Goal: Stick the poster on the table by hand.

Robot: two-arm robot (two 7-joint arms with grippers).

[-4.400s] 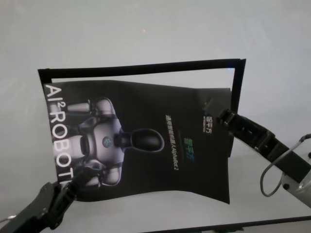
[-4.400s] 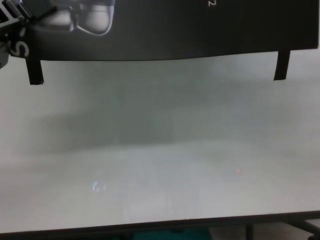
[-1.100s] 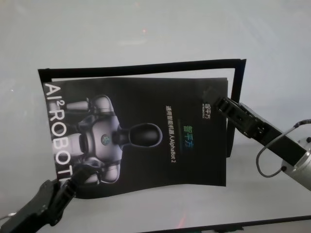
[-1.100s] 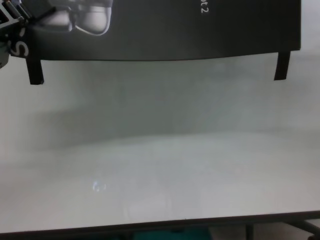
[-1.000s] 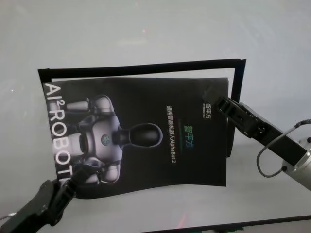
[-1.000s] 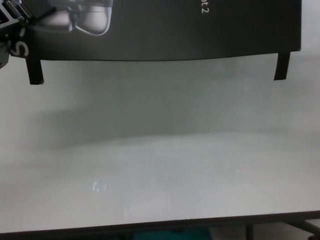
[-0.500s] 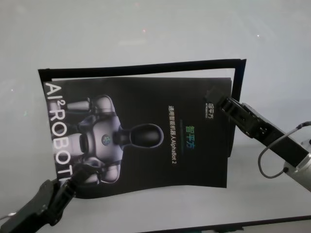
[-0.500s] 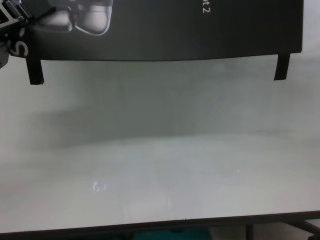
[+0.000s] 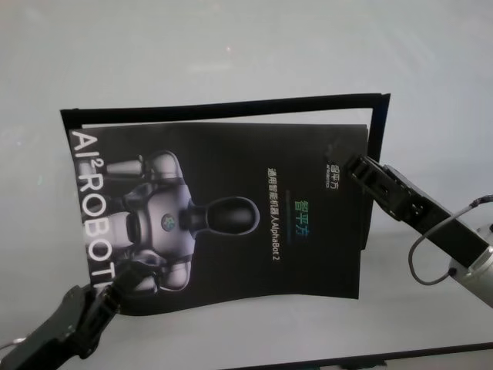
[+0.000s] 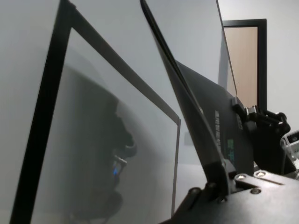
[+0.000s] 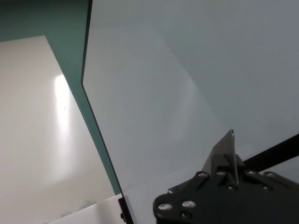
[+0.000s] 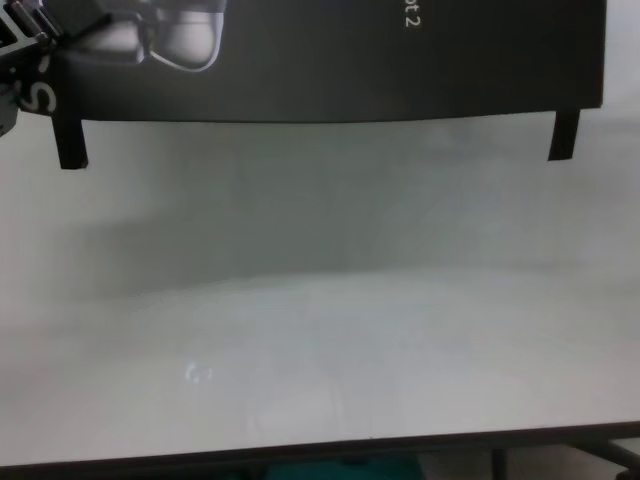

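The poster (image 9: 231, 185), a black glossy sheet with a silver robot figure and white lettering, hangs slightly bowed above the white table (image 9: 231, 46). My left gripper (image 9: 108, 297) is shut on its near left corner. My right gripper (image 9: 350, 166) is shut on its right edge near the far corner. In the chest view the poster (image 12: 320, 60) fills the top, its near edge clear of the table (image 12: 320, 330). The left wrist view shows the poster (image 10: 196, 112) edge-on, rising from my left gripper (image 10: 224, 184). The right wrist view shows my right gripper (image 11: 231, 168) clamped on a grey sliver of the sheet.
Narrow black tape strips (image 9: 223, 105) outline a rectangle on the table under and beyond the poster. Two strip ends (image 12: 68, 145) show below the poster's near edge. The outline also shows in the left wrist view (image 10: 51, 116). The table's dark near edge (image 12: 320, 448) runs along the bottom.
Since 4.4 s ago my right gripper has moved slightly away and right, and the poster hangs flatter with its near right corner higher. Over the last second almost nothing has moved.
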